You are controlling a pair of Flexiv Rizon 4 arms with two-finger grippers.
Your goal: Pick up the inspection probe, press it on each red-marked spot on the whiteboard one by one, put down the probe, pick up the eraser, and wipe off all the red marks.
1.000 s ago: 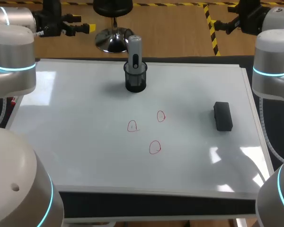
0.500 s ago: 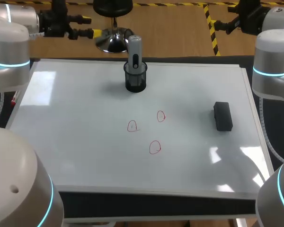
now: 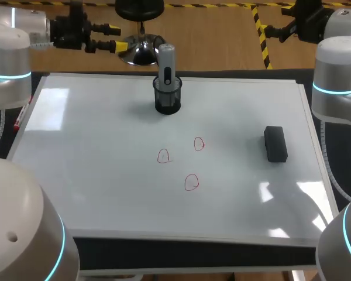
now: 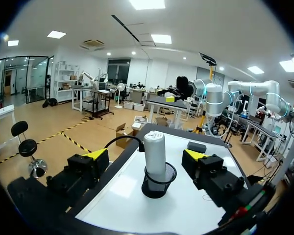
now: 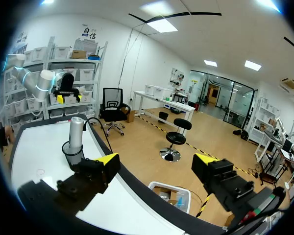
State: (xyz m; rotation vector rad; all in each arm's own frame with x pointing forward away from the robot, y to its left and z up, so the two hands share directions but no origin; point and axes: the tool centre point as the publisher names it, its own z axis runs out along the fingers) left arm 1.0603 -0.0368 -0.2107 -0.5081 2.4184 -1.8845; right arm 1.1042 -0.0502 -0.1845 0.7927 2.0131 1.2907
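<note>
Nearest, in the lower middle of the head view, three red marks (image 3: 191, 182) sit on the whiteboard (image 3: 93, 170). The black eraser (image 3: 275, 144) lies at right centre, well apart from them. Farther back, at upper centre, the grey inspection probe (image 3: 166, 61) stands upright in a black mesh holder (image 3: 167, 100).

The left gripper (image 3: 113, 37) hangs at the upper left, past the board's far edge, level and pointing toward the probe, well apart from it. In its wrist view the fingers (image 4: 95, 154) stand wide with the probe ahead, untouched.

The right gripper (image 5: 157, 161) is spread wide and empty, the probe far off beyond one finger.
</note>
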